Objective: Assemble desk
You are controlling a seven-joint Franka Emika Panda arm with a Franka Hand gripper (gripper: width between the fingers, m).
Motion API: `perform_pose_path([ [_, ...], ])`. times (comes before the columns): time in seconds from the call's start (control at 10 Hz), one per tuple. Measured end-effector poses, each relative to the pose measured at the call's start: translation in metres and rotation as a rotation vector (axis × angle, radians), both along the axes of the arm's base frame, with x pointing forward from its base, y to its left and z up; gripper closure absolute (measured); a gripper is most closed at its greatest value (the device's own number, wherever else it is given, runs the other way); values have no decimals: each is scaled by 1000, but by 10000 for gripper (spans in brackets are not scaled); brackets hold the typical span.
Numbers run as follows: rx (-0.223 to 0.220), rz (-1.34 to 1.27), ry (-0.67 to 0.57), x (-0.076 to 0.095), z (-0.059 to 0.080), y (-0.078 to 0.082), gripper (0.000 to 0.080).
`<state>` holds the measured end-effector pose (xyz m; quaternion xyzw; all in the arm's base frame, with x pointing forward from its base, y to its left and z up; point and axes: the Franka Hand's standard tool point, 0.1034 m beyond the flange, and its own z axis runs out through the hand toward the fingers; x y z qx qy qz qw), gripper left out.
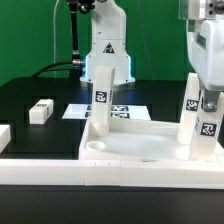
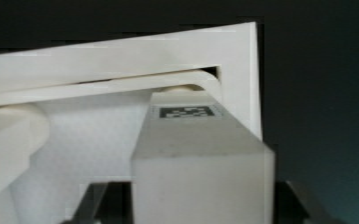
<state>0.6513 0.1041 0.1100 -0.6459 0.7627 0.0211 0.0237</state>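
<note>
You have the wide flat white plastic rectangular desk top (image 1: 140,150) lying recessed face up on the black surface (image 1: 40,95), directly below the gripper (image 1: 207,101); the gripper sits over the corner of the top nearest it and grips a white square-post leg (image 1: 204,112) with black-and-white square tags, its fingers closed on the post's upper part; the wrist view shows that leg (image 2: 197,150) running down from the gripper to a corner of the top (image 2: 87,110), though you cannot tell from either picture whether it is fully seated or only resting in its hole. Well away from the gripper, across the top, a second white tagged leg (image 1: 101,108) stands upright at another corner, apparently mounted, and a third stands at the corner next to the gripped leg; farther off again, beyond the top's far edge from the gripper, a fourth white leg (image 1: 41,110) lies loose on the surface, and a white block (image 1: 4,136) at the frame's edge is too cropped to name. Judge it roughly three-quarters done: two legs on, one in hand, one to fetch and fit.
</note>
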Motion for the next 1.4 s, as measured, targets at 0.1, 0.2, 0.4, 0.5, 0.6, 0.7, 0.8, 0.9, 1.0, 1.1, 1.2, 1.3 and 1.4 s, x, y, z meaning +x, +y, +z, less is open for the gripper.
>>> perform_pose_path([
  [0.1, 0, 0, 0, 0, 0, 0, 329],
  [0.2, 0, 0, 0, 0, 0, 0, 214],
  [0.4, -1, 30, -2, 0, -1, 0, 163],
  [0.5, 0, 35, -3, 0, -1, 1, 154],
  [0.6, -2, 200, -26, 0, 0, 3, 154],
  [0.7, -4, 348, -40, -2, -1, 3, 154],
  [0.8, -16, 398, -77, 3, 1, 5, 151],
  [0.9, -27, 443, -101, 5, 1, 8, 151],
  [1.0, -30, 499, -101, 5, 0, 6, 151],
  [1.1, -34, 573, -105, 5, 0, 5, 151],
  [1.2, -36, 622, -107, 5, 0, 5, 151],
  [1.3, -57, 835, -110, 6, 0, 1, 151],
  [1.4, -70, 1016, -113, 5, 0, 1, 151],
])
